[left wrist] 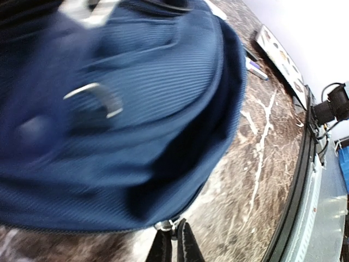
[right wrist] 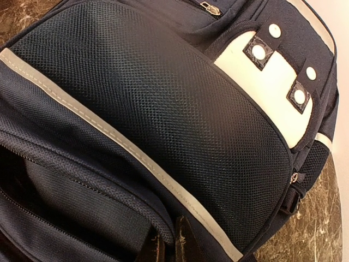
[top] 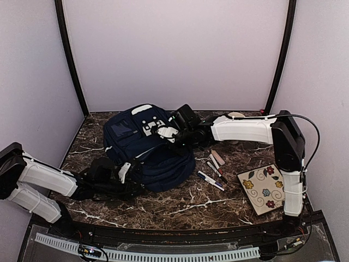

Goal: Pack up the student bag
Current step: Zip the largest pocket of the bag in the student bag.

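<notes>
The student bag, navy blue with a white stripe and a white slotted patch, lies in the middle of the table. My left gripper is at its near left edge. In the left wrist view it is shut on a small metal zip pull at the bag's lower seam. My right gripper is over the bag's right side. In the right wrist view it is shut on the fabric rim of a pocket, just beside the white stripe. The white patch lies beyond.
Several marker pens and a pinkish eraser lie right of the bag. A floral-patterned pad lies at the near right beside the right arm's base. A round pale object sits behind the right arm. A pale wall backs the table.
</notes>
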Controlling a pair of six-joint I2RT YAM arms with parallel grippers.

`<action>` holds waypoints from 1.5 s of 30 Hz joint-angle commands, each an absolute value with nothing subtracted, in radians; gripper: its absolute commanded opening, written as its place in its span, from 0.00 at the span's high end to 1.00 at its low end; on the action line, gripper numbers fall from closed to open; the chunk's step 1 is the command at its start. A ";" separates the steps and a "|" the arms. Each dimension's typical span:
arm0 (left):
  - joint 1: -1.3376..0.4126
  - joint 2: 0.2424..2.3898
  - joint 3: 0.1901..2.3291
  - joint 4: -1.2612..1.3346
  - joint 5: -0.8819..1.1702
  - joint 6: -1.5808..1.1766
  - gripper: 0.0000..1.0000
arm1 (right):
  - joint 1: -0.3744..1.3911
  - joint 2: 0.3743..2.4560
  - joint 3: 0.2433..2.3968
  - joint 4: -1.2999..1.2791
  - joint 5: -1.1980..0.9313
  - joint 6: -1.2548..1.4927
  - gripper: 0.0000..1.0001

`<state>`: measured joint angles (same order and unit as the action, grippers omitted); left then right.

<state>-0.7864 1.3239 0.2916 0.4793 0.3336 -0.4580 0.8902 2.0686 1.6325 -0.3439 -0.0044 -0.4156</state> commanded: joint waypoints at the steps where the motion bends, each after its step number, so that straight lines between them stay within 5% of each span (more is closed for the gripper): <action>1: -0.841 1.381 0.352 0.555 0.443 -0.450 1.00 | 0.877 2.094 1.670 -0.333 -0.007 -0.372 1.00; 26: -0.966 1.661 0.588 0.742 0.442 -0.376 1.00 | 0.852 2.092 1.688 -0.368 -0.048 -0.350 1.00; 34: -0.966 1.653 0.598 0.691 0.417 -0.364 1.00 | 0.791 1.900 1.610 -0.460 -0.096 -0.325 0.51; 39: -0.966 1.708 0.623 0.729 0.424 -0.381 1.00 | 0.776 1.764 1.431 -0.470 -0.165 -0.289 0.46; 45: -0.966 1.755 0.669 0.726 0.449 -0.391 1.00 | 0.775 1.785 1.262 -0.463 -0.288 -0.237 0.54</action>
